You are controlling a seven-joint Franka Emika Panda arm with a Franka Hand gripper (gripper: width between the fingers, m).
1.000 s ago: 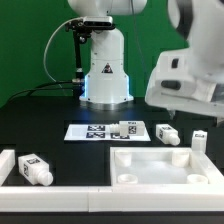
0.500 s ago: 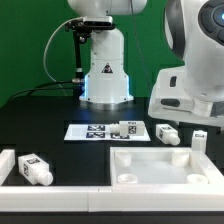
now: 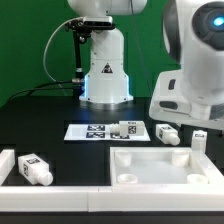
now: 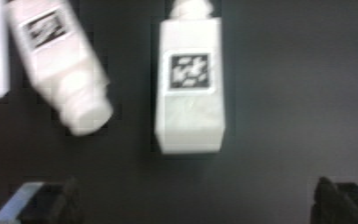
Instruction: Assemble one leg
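Several legs lie on the black table: one (image 3: 127,128) at the marker board's edge, one (image 3: 167,132) to its right, one (image 3: 200,137) further right, and one (image 3: 33,170) at the front left. The wrist view shows two legs side by side: one (image 4: 190,85) with its tag facing up, and another (image 4: 60,60) beside it. My gripper (image 4: 194,205) is open and empty, its dark fingertips (image 4: 43,200) standing wide apart, short of the tagged leg. In the exterior view the white hand (image 3: 190,95) hangs above the right-hand legs; its fingers are hidden.
A large white square panel (image 3: 160,165) with corner holes lies at the front right. The marker board (image 3: 90,131) lies mid-table. A white fence piece (image 3: 8,165) borders the front left. The robot base (image 3: 104,75) stands at the back.
The hand has come down and shifted slightly to the exterior view's right over the last second. The legs and the panel have not moved.
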